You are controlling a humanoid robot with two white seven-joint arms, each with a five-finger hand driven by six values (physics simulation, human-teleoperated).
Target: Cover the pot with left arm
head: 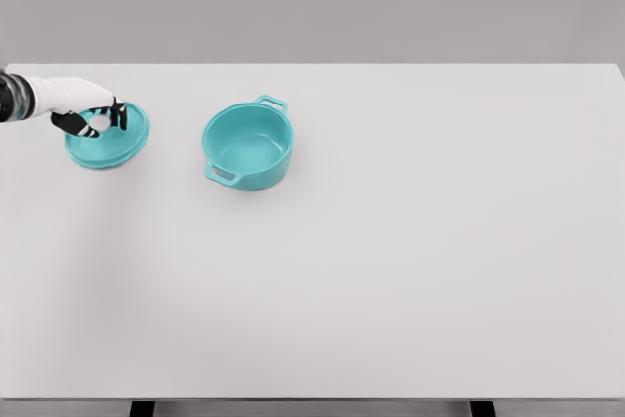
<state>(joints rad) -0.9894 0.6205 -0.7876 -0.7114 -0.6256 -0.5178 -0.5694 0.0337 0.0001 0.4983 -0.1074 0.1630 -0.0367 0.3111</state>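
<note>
A teal pot (248, 146) with two side handles stands uncovered on the white table, left of the middle toward the back. Its teal lid (109, 137) lies flat on the table at the far left, apart from the pot. My left hand (101, 119) comes in from the left edge and sits over the lid's centre, fingers curled around the pale knob, which shows between them. The lid appears to rest on the table. The right arm is out of view.
The white table (391, 271) stretches wide to the right and toward the front. Its back edge runs just behind the pot and lid, with a grey wall beyond.
</note>
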